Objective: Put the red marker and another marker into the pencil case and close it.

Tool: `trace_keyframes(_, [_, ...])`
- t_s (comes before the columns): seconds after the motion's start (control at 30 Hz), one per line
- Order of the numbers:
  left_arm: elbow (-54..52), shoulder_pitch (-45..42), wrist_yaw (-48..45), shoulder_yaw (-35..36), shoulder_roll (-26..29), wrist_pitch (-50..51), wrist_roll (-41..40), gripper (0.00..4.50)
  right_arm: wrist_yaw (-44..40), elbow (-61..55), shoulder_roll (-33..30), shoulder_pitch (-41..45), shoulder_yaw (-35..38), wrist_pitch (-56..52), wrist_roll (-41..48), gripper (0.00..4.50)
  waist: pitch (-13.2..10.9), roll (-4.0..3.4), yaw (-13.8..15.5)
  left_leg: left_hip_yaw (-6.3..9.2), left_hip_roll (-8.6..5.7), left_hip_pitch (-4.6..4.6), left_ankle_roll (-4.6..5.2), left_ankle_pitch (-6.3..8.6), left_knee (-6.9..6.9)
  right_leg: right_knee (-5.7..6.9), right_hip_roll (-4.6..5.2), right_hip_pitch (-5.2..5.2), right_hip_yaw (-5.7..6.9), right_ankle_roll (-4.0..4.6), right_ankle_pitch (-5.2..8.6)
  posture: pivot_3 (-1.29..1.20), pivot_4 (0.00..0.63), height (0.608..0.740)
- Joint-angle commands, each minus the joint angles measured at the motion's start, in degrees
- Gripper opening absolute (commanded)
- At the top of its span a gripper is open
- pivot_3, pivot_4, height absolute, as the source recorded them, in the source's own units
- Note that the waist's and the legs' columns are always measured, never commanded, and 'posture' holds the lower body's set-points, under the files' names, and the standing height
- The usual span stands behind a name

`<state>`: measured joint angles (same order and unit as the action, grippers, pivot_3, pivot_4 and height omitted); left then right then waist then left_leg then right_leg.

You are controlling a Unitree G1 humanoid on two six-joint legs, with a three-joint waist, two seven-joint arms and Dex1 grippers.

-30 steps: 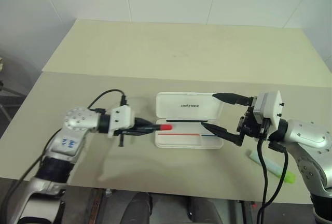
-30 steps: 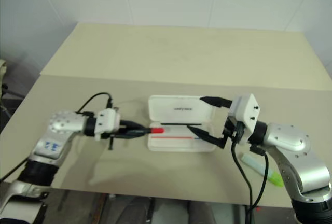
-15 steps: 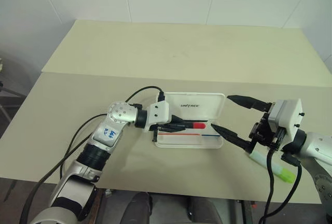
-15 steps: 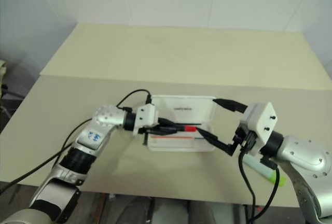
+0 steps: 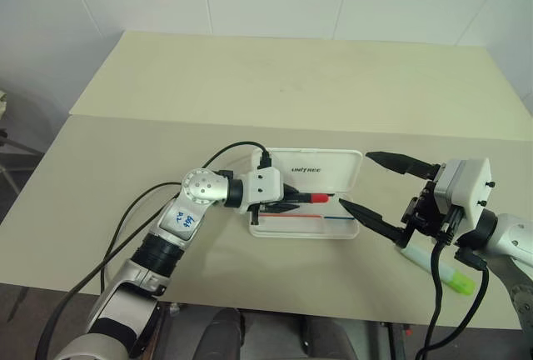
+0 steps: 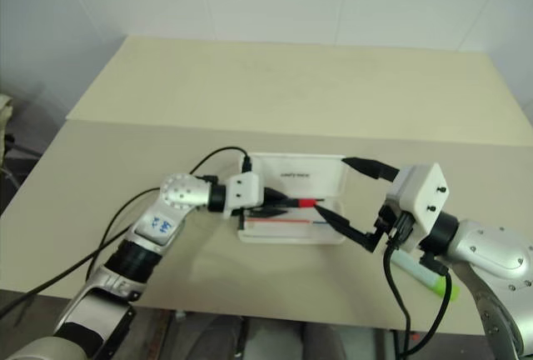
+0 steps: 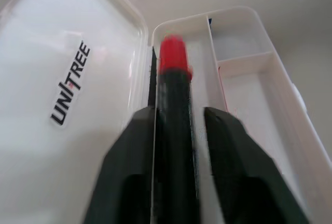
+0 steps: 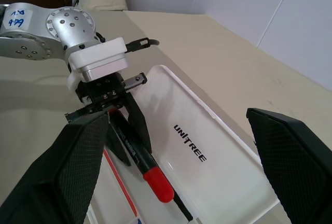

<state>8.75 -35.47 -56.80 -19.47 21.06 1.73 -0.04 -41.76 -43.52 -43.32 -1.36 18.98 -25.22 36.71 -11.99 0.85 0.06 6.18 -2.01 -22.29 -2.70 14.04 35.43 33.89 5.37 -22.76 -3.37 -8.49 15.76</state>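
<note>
The white pencil case (image 5: 300,233) lies open, its lettered lid (image 5: 321,168) folded back flat on the table. My left gripper (image 5: 291,202) reaches in from the case's left end, low over the tray. Its black fingers (image 7: 129,151) stand slightly apart, and the red marker (image 7: 174,94) lies between them with a thin gap on one side, red cap pointing along the tray. My right gripper (image 5: 356,181) is wide open and empty at the case's right end. The mint-green marker (image 5: 441,272) lies on the table near the front right, partly behind my right arm.
The beige table (image 5: 250,85) stretches far back, with a seam across it behind the case. A black cable (image 5: 225,150) loops from my left wrist over the table. The table's front edge runs just below both arms.
My left gripper carried the red marker rightwards from beside the case to over its tray, and its fingers have parted around it. My right gripper drew back a little to the right.
</note>
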Motion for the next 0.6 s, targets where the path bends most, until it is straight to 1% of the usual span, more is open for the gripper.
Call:
trace_keyframes(0.03, [-2.36,-0.38,-0.96,-0.03,-0.32,0.45,-1.21,2.59,0.81,-2.22,-0.49,0.59,1.46,0.33,1.13,4.50,0.00,0.00,-0.06,0.00,0.00,0.00,0.00,0.00,0.00,0.00,0.00,0.00,0.00,0.00,0.00,0.00,0.150,0.740])
trace_keyframes(0.2, [-5.07,0.36,-1.74,0.25,0.23,2.60,-1.96,2.59,0.85,-1.46,-0.22,1.64,0.29,0.53,0.78,4.50,0.00,0.00,-0.03,0.00,0.00,0.00,0.00,0.00,0.02,0.02,0.00,0.00,0.00,0.00,0.00,0.00,0.150,0.740])
trace_keyframes(0.27, [-6.90,0.76,-2.19,0.77,0.52,4.56,-3.02,2.59,0.85,-1.30,-0.09,1.91,-0.06,0.51,0.77,4.50,0.00,0.00,-0.03,0.00,0.00,0.00,0.00,0.00,0.02,0.02,0.00,0.00,0.00,0.00,0.00,0.00,0.150,0.740])
trace_keyframes(0.33, [-10.33,1.72,-2.93,2.04,1.01,8.98,-5.90,2.59,0.95,-0.79,0.19,1.93,-0.53,0.46,0.64,4.50,0.00,0.00,-0.08,0.00,0.00,0.00,0.00,0.00,0.02,0.02,0.00,0.00,0.00,0.00,0.00,0.00,0.150,0.740])
trace_keyframes(0.37, [-12.09,2.13,-2.85,2.77,1.22,11.30,-7.15,2.96,0.95,-0.42,0.35,1.79,-0.54,0.46,0.63,4.50,0.00,0.00,-0.14,0.00,0.01,0.00,0.00,0.00,0.02,0.02,-0.01,0.00,0.00,0.00,0.00,0.00,0.150,0.740])
trace_keyframes(0.47, [-17.27,3.65,-2.69,4.62,2.66,16.75,-10.16,3.75,0.58,1.20,0.80,0.14,0.29,0.80,0.17,4.50,0.00,0.00,-0.11,0.01,0.03,0.00,0.00,0.00,0.02,0.04,-0.02,0.00,0.00,0.00,0.00,0.00,0.150,0.740])
trace_keyframes(0.5, [-19.40,4.45,-3.05,5.23,3.63,18.62,-11.49,4.20,0.46,1.72,1.00,-0.81,0.73,0.99,-0.09,4.50,0.00,0.00,-0.10,0.01,0.04,0.00,0.00,0.00,0.02,0.04,-0.03,0.00,0.01,0.01,0.01,0.00,0.150,0.740])
trace_keyframes(0.53, [-21.23,5.21,-2.83,6.00,4.39,20.12,-12.42,4.46,0.51,2.11,1.22,-1.72,1.24,1.06,-0.21,4.50,0.00,0.00,-0.12,0.01,0.03,0.01,0.00,0.00,0.02,0.07,-0.02,0.00,0.01,0.01,0.01,0.00,0.150,0.740])
trace_keyframes(0.6, [-24.96,6.71,-2.58,7.54,5.95,22.91,-14.62,4.46,0.24,2.33,1.36,-3.85,2.46,1.08,0.04,4.50,0.00,0.00,-0.12,0.01,0.03,0.01,0.00,0.00,0.02,0.07,-0.02,0.00,0.00,0.01,0.01,0.00,0.150,0.740])
